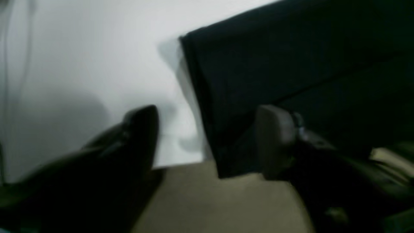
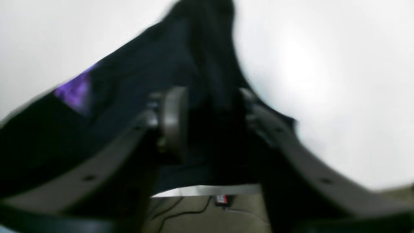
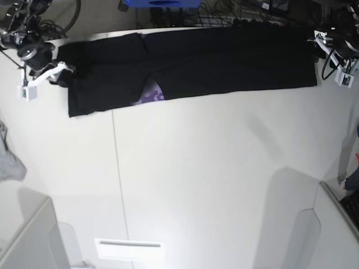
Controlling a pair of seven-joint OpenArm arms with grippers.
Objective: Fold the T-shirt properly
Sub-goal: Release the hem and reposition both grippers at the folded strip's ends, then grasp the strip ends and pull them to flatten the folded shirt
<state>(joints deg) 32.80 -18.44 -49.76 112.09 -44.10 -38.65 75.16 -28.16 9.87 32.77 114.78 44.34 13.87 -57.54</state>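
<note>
In the left wrist view, the left gripper [image 1: 207, 142] stands with its jaws spread wide. One finger hangs over the bare white tabletop [image 1: 81, 64], the other over the black T-shirt [image 1: 291, 64], with the cloth's straight side edge and corner lying between them, untouched as far as the blur allows. That placement suggests a corner just let go, or lined up for a fresh grasp.

In the right wrist view, the right gripper [image 2: 210, 119] straddles a raised ridge of the dark cloth, a purple patch of the print [image 2: 76, 90] peeking out to one side. The jaws are parted; whether the pads press the fabric, I cannot tell through the blur.

The base view shows the T-shirt [image 3: 224, 61] laid out as a long narrow band along the far edge of the tabletop [image 3: 213, 179], one arm at each end. This seems a lengthwise fold already made, with the ends lying free below the open grippers. A light grey cloth [image 3: 8, 162] lies well apart at the left edge of the view.
</note>
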